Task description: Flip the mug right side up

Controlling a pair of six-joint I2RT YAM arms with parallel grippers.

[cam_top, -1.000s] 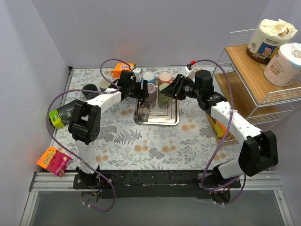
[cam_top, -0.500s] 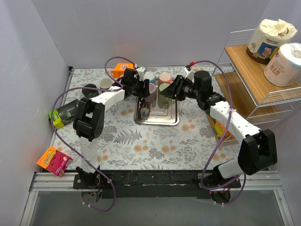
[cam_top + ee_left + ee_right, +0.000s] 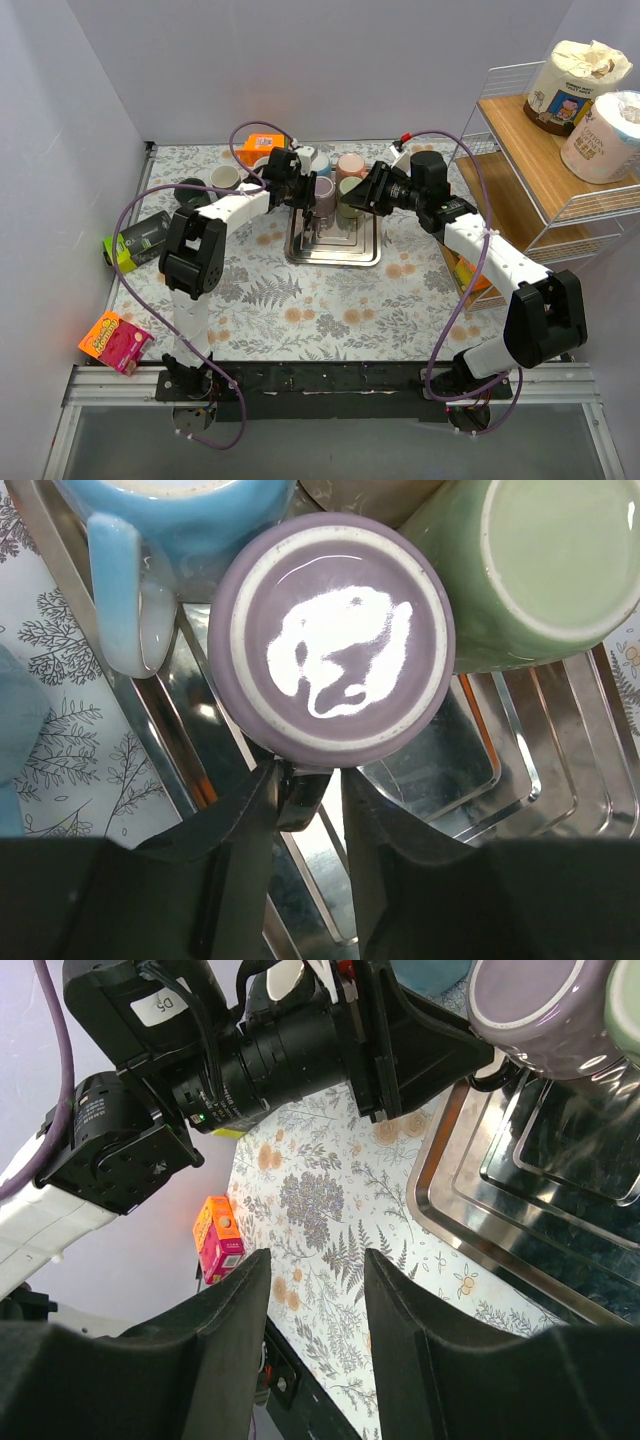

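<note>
Table (image 3: 300, 300) under a floral cloth has a wire shelf (image 3: 520, 170) at its right edge and a steel tray (image 3: 335, 255) near the middle of its far edge. Over the tray's far part sits a cluster of mugs. The purple mug (image 3: 330, 640) has its base turned toward the left wrist camera, with the green mug (image 3: 545, 570) touching it on one side and the blue mug (image 3: 170, 540) close on the other. Whether the purple mug rests on the tray I cannot tell. The left gripper (image 3: 305, 800) is closing around the purple mug's handle. The right gripper (image 3: 315, 1270) is partly open beside the green mug, holding nothing.
</note>
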